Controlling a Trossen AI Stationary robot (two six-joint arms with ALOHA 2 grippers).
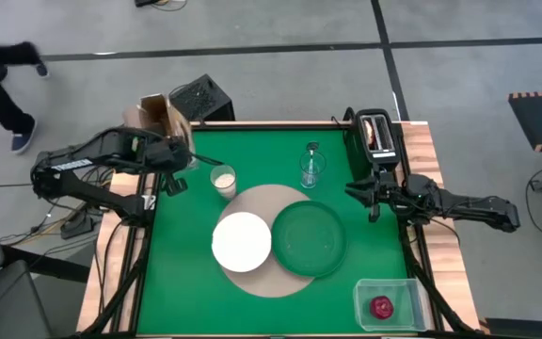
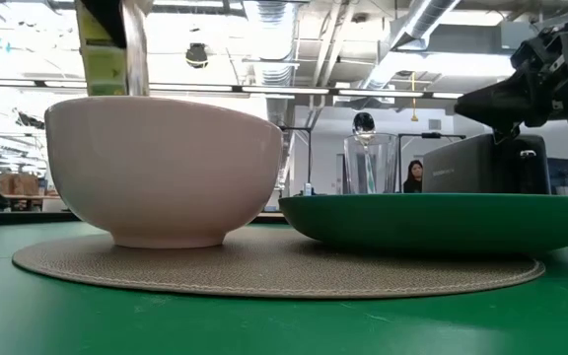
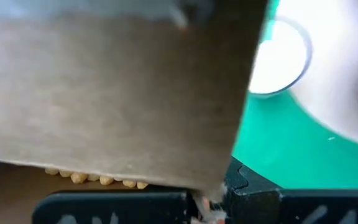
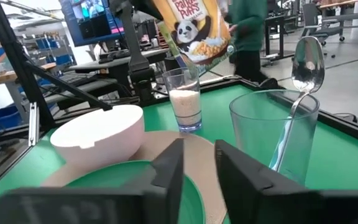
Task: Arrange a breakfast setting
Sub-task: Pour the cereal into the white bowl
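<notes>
Grey concrete floor (image 1: 280,24), bright ceiling lights (image 2: 284,15)

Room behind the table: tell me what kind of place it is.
Probably an open robotics lab or workshop. The low view shows exposed ceiling ducts and pipes; the right wrist view shows a monitor on a stand and work desks beyond the green table.

Even, bright overhead light fills the scene, with only soft, faint shadows on the green table (image 1: 252,160). In the low view, ceiling lamps and daylit windows glare behind the white bowl (image 2: 161,168), and the right gripper (image 2: 521,123) above the far side shows as a dark shape against them. The left wrist view is heavily blurred: the cereal box (image 3: 104,87) pressed close before the left gripper (image 3: 207,202) is out of focus, and the clear glass with white contents (image 3: 281,56) beyond it is washed out.
</notes>
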